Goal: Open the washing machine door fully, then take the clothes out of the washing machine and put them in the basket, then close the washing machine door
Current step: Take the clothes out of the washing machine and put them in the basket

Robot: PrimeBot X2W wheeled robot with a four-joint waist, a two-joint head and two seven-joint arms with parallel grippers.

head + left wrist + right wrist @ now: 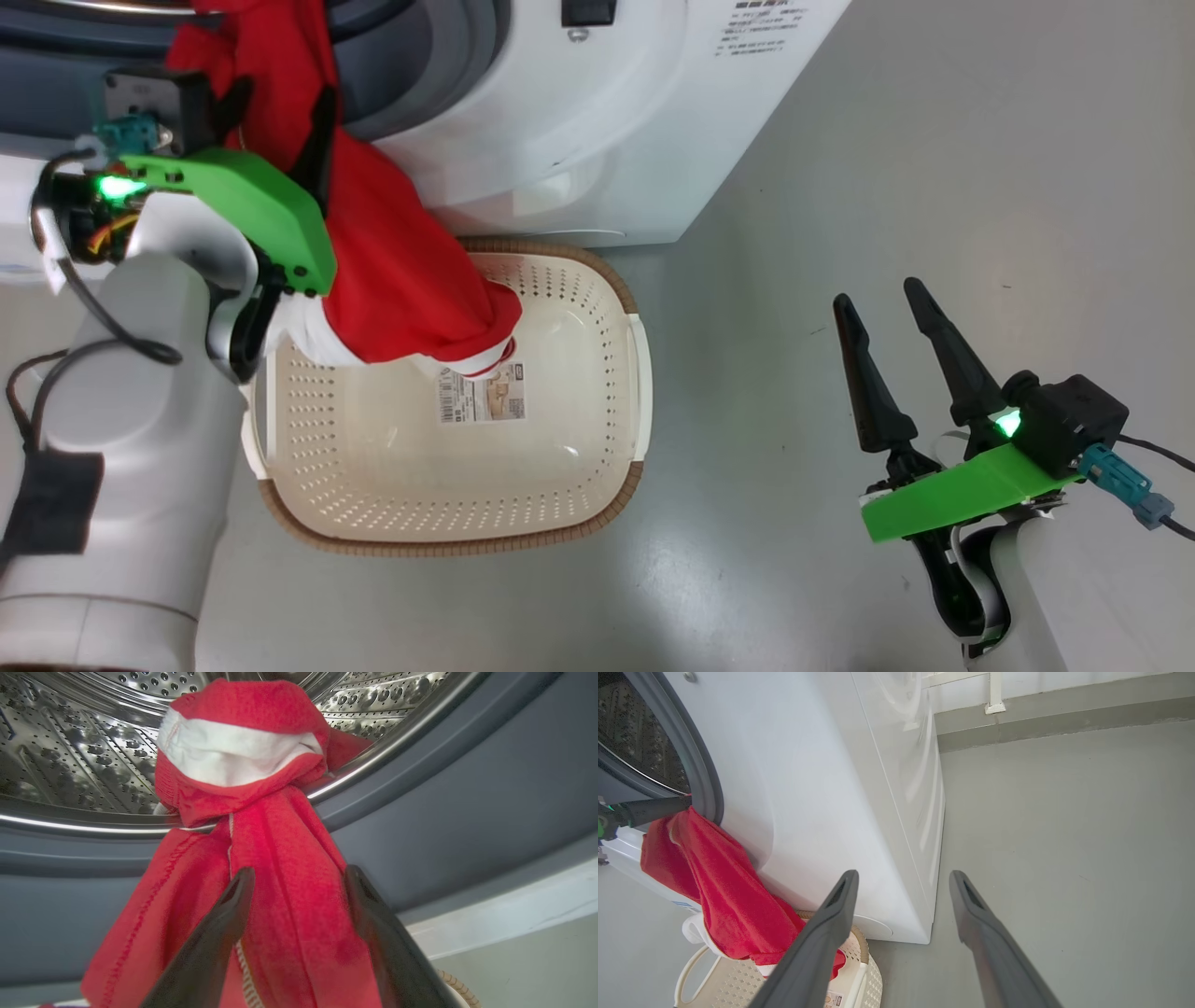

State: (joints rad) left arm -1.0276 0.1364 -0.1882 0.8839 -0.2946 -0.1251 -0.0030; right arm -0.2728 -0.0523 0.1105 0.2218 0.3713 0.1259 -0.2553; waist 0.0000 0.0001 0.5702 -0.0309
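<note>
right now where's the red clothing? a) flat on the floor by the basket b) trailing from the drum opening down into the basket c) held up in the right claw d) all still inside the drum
b: the clothes run from the drum out over the grey gasket, and their lower end reaches down into the basket.
</note>
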